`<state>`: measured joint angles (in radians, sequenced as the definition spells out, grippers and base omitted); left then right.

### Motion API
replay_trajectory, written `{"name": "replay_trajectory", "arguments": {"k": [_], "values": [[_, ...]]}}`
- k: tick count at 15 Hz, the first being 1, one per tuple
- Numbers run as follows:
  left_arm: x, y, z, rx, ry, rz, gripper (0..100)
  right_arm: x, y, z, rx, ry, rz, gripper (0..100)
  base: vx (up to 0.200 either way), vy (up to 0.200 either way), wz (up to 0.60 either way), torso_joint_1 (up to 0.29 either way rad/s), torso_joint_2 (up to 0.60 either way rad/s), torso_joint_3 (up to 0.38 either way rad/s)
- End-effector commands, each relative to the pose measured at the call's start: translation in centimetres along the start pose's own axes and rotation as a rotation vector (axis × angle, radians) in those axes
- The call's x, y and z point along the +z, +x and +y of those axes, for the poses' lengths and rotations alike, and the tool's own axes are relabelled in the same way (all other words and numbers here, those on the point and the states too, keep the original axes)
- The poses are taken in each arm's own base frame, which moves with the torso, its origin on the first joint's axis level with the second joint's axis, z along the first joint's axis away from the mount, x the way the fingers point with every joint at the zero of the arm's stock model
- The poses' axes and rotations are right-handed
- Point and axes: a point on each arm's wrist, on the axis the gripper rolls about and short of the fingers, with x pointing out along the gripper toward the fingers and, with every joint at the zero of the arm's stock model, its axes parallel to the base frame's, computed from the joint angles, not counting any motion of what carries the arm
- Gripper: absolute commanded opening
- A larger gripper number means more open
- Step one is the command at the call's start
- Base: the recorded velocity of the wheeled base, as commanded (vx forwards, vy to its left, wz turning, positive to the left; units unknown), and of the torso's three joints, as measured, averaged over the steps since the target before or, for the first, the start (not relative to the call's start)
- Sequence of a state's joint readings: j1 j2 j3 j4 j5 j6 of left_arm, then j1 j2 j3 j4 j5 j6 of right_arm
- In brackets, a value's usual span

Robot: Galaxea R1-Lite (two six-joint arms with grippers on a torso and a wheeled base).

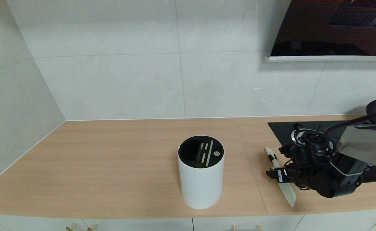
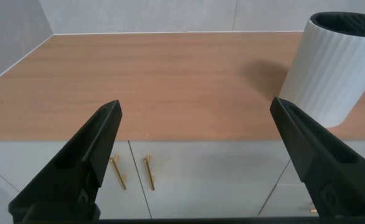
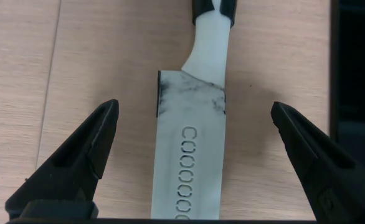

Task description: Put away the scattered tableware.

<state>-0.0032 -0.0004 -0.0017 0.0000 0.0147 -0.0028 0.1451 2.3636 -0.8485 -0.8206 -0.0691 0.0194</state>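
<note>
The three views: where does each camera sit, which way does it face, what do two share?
Head: on the head, facing forward and down at counter, white holder, knife; right arm shows.
Left wrist: before the counter's edge, facing the white holder; open left gripper shows.
Right wrist: looks down on the knife; open right gripper straddles it.
Head and right wrist share the knife.

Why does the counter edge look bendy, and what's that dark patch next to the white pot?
Head view: the counter has a front edge that bows a little, probably from the wide lens, and the hood shines with a glossy reflection. Left wrist view: the dark patch is the soft shadow of the pot on the counter. Right wrist view: the knife is evenly lit, no glare.
</note>
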Motion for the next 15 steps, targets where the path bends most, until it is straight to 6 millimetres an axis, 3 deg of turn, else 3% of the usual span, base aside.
{"name": "replay_trajectory", "arguments": {"k": [1,9,10,15], "values": [[0.0,0.0,0.0,0.001,0.0,0.001,100,-0.1,0.1,0.0,0.001,0.0,0.003,100,0.0,0.0,0.0,0.0,0.0,0.0],[0.0,0.0,0.0,0.001,0.0,0.001,100,-0.5,0.8,0.1,-0.001,0.013,0.013,100,0.0,0.0,0.0,0.0,0.0,0.0],[0.0,0.0,0.0,0.001,0.0,0.001,100,-0.5,0.8,0.1,-0.001,0.013,0.014,0,0.0,0.0,0.0,0.0,0.0,0.0],[0.0,0.0,0.0,0.001,0.0,0.001,100,-1.0,1.2,0.1,-0.002,0.01,0.028,0,0.0,0.0,0.0,0.0,0.0,0.0]]}}
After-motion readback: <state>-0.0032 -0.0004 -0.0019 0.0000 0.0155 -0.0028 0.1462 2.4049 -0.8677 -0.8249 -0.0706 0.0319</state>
